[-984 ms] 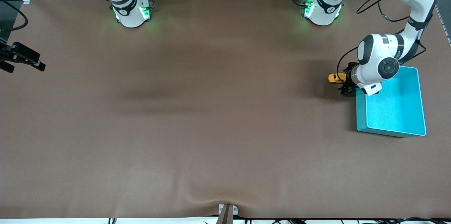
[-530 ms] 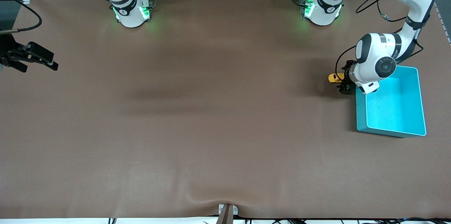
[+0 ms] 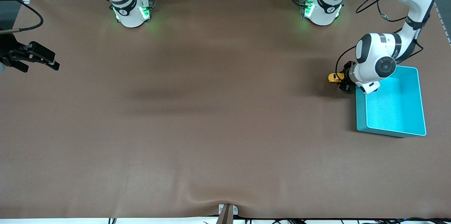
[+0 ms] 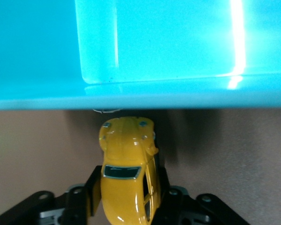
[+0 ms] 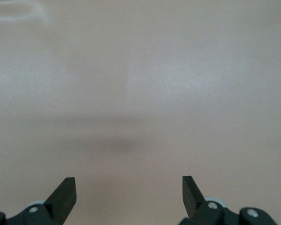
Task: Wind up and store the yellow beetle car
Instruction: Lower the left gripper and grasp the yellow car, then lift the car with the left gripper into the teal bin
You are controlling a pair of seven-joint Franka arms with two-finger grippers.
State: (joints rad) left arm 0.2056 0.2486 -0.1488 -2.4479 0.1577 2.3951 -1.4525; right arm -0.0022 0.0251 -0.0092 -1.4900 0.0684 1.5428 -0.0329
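Left gripper (image 4: 126, 201) newly around yellow beetle car (image 4: 127, 168) (wrist-view only)

My front view looks down high across the table (image 3: 211, 118), left wrist view sits close on car (image 4: 126, 173) and bin (image 4: 145, 47), also seen in front, right wrist view faces bare cloth.

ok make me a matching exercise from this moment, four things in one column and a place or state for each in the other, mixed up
Things:
1. yellow beetle car
2. teal bin
3. left gripper
4. right gripper

Places or states:
A. open, over bare table at the right arm's end
B. on the table beside the bin's outer wall, clamped from both sides
C. shut on the car
D. standing with nothing inside, at the left arm's end of the table

Pairs: 1-B, 2-D, 3-C, 4-A
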